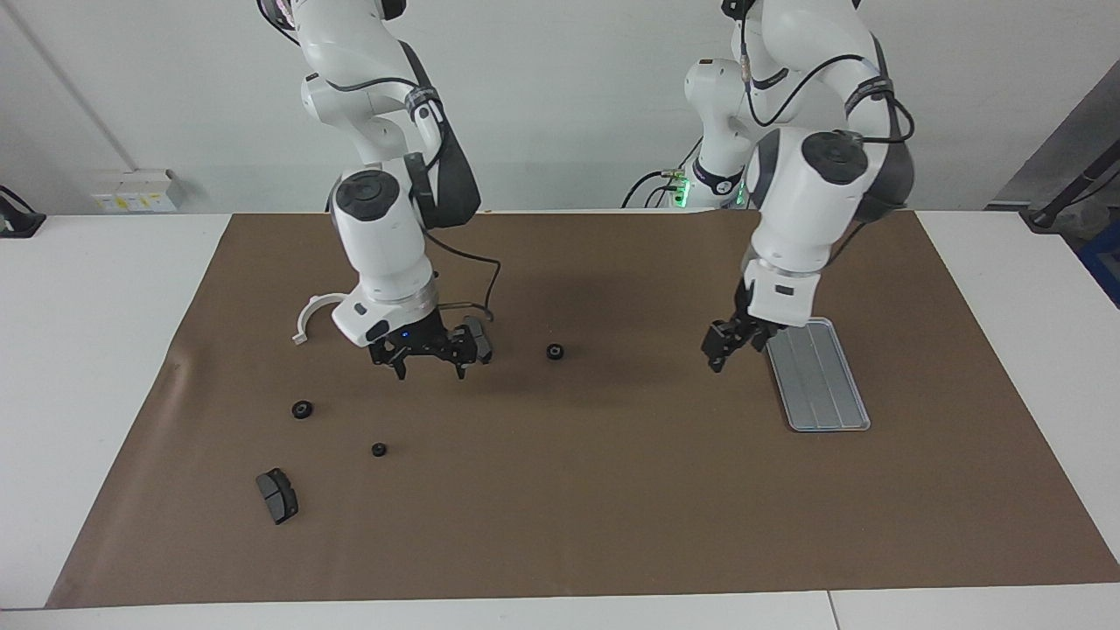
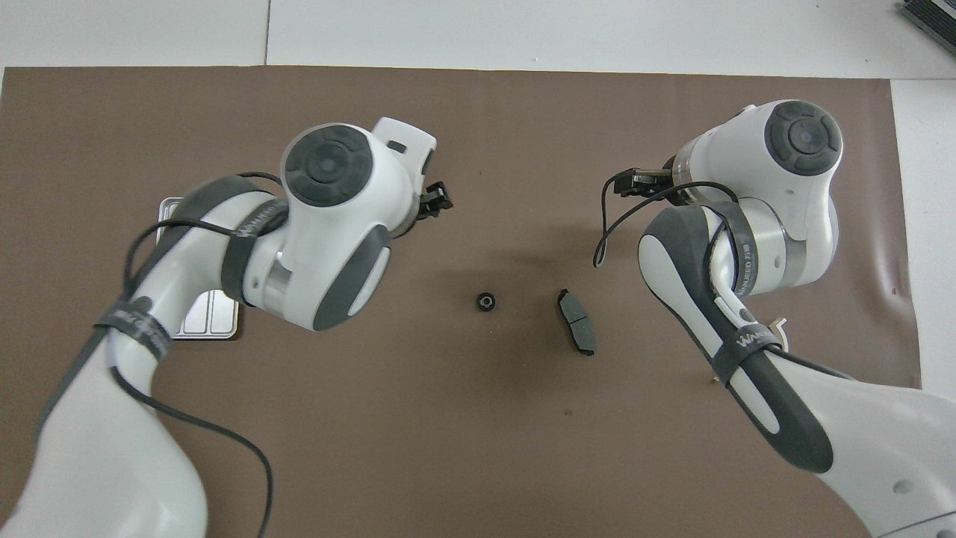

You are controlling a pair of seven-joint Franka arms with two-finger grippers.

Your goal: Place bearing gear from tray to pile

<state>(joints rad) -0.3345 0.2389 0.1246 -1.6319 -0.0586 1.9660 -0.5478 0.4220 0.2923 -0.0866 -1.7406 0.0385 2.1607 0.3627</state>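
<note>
Three small black bearing gears lie on the brown mat: one (image 1: 554,352) (image 2: 486,302) mid-table, two (image 1: 302,409) (image 1: 378,450) toward the right arm's end. The pile's parts lie around them: a white half-ring bracket (image 1: 311,315) and two dark brake pads (image 1: 277,495) (image 2: 576,332). The silver tray (image 1: 818,374) holds nothing I can see. My right gripper (image 1: 430,372) hangs open and empty over the mat, partly covering the brake pad beside the mid-table gear. My left gripper (image 1: 722,350) hangs open and empty beside the tray's edge.
The overhead view shows only a corner of the tray (image 2: 205,321) under the left arm, and a sliver of the bracket (image 2: 777,329) past the right arm. White tabletop surrounds the mat.
</note>
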